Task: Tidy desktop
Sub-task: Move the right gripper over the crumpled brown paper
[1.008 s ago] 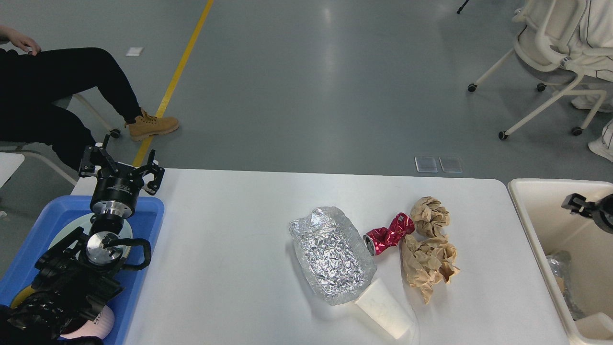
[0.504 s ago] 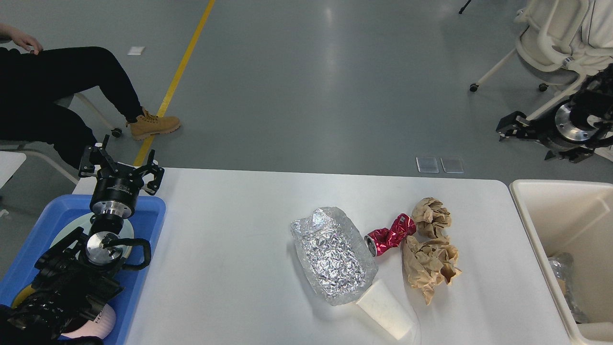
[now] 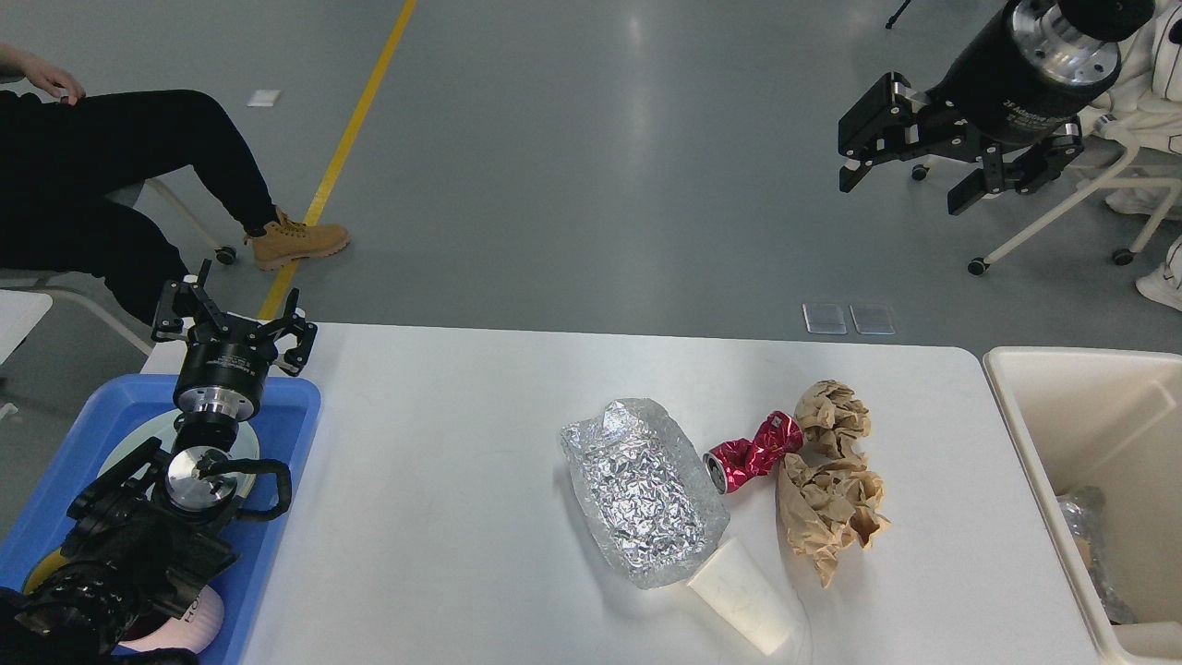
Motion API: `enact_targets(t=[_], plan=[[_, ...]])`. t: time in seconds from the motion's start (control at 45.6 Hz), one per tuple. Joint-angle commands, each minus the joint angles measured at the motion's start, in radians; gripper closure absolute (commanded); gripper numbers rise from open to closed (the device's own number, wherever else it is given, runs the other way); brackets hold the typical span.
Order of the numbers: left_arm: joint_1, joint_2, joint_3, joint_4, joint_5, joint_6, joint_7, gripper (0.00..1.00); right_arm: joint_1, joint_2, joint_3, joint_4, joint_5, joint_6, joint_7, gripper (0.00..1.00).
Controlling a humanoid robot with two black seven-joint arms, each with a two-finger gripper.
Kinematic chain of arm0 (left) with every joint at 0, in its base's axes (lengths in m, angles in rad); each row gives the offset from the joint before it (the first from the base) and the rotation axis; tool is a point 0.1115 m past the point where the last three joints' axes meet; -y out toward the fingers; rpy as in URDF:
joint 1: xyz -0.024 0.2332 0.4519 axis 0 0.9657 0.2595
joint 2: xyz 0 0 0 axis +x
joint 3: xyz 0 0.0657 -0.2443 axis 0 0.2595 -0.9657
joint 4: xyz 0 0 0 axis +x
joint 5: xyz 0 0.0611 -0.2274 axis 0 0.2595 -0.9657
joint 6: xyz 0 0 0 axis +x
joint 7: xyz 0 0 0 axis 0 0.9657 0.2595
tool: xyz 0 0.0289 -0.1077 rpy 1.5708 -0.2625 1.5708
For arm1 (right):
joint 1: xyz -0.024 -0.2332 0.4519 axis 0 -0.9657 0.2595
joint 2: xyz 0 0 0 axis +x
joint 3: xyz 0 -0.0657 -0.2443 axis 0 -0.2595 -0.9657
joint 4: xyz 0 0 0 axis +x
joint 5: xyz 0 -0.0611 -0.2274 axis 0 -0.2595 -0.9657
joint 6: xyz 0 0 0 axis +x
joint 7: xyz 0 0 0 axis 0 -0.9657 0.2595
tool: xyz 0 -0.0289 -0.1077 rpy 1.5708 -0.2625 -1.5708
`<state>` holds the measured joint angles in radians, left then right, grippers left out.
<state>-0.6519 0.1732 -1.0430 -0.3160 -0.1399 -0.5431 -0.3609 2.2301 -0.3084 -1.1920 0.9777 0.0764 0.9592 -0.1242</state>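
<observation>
The white desktop (image 3: 443, 480) holds a pile of litter right of centre: a crumpled sheet of silver foil (image 3: 639, 489), a crushed red can (image 3: 750, 453), two wads of brown paper (image 3: 833, 417) (image 3: 829, 506) and a white paper cup (image 3: 743, 596) lying on its side near the front edge. My left gripper (image 3: 233, 321) is open and empty, over the far end of the blue tray. My right gripper (image 3: 905, 185) is open and empty, raised high at the upper right, beyond the table's far edge.
A blue tray (image 3: 55, 480) with a plate and a pink item sits at the left, under my left arm. A cream bin (image 3: 1034, 416) at the right holds some crumpled waste (image 3: 1085, 536). A seated person (image 3: 111, 175) is at the far left, and a wheeled chair (image 3: 1090, 185) at the far right.
My right arm has risen from over the cream bin, up and to the left, with its gripper open and empty. My left arm and the litter have not moved.
</observation>
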Motion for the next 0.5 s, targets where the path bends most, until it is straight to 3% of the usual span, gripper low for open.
enact_targets(t=[0.0,0.285,0.482], plan=[[0.0,0.0,0.0,0.0,0.0,0.0,0.0,0.03,-0.081,-0.006,0.011,-0.001,-0.001,0.001,0.0,0.0],[0.0,0.0,0.0,0.0,0.0,0.0,0.0,0.03,-0.483,0.005,0.089,-0.011,0.0,-0.045,-0.002,0.0],[0.0,0.0,0.0,0.0,-0.001,0.0,-0.001,0.03,-0.601,0.005,0.129,-0.011,0.0,-0.109,-0.002,0.0]])
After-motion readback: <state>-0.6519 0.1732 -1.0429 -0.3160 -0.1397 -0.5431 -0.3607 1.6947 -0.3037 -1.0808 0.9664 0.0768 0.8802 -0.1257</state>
